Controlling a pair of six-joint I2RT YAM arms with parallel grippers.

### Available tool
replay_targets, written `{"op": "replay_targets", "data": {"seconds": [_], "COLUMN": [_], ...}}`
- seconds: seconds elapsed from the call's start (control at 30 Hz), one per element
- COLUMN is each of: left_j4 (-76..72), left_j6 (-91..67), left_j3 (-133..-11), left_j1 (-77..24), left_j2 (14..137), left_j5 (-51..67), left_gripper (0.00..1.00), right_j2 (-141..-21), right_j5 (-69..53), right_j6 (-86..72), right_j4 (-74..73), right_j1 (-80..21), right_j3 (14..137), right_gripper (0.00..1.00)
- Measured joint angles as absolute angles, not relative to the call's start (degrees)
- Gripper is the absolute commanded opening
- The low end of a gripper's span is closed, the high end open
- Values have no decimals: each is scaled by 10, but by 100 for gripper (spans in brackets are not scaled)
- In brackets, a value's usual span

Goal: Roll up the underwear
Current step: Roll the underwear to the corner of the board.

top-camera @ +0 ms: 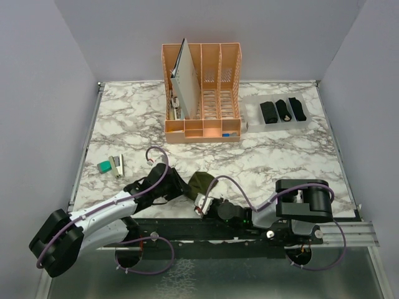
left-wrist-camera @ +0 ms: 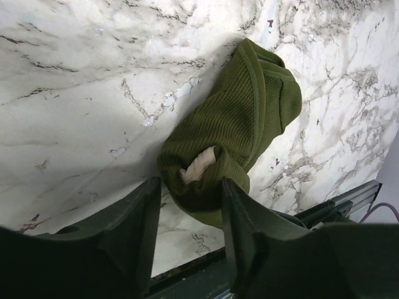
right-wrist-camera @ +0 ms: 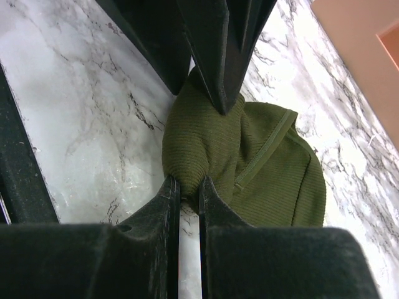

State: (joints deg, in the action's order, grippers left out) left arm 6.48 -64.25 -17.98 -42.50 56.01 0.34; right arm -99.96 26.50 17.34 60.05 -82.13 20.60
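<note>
The olive-green underwear (top-camera: 201, 182) lies bunched and partly rolled on the marble table near its front edge, with a bit of cream waistband showing at one end (left-wrist-camera: 198, 167). My left gripper (top-camera: 180, 189) is open, its fingers (left-wrist-camera: 148, 212) straddling the near end of the bundle (left-wrist-camera: 240, 118). My right gripper (top-camera: 201, 200) is shut on a fold of the olive cloth (right-wrist-camera: 187, 159), pinching it at the fingertips (right-wrist-camera: 171, 193). The left gripper's fingers (right-wrist-camera: 218, 56) are opening around the cloth. Three black rolled underwear (top-camera: 283, 110) lie in a clear tray (top-camera: 252, 103) at the back right.
An orange desk organizer (top-camera: 202, 93) with a white sheet in it stands at the back centre. A small teal block (top-camera: 104, 166) and a grey-white object (top-camera: 116, 164) lie at the left. The table's front edge rail (top-camera: 249, 221) is just in front of both grippers.
</note>
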Motion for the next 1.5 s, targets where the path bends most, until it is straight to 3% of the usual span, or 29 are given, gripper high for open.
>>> {"op": "replay_targets", "data": {"seconds": [0.3, 0.5, 1.03, 1.5], "left_j4": [82, 81, 91, 9], "left_j6": [-644, -644, -631, -619], "left_j3": [-177, -169, -155, -129], "left_j1": [-425, -425, -425, -425], "left_j2": [523, 488, 403, 462], "left_j5": [1, 1, -3, 23], "left_gripper": [71, 78, 81, 83], "right_j2": [-1000, -1000, -1000, -1037], "right_j5": [238, 216, 98, 29], "right_j6": [86, 27, -154, -297], "right_j4": [644, 678, 764, 833], "right_j1": [-807, -798, -701, -637], "right_j3": [183, 165, 116, 100], "right_gripper": [1, 1, 1, 1]}}
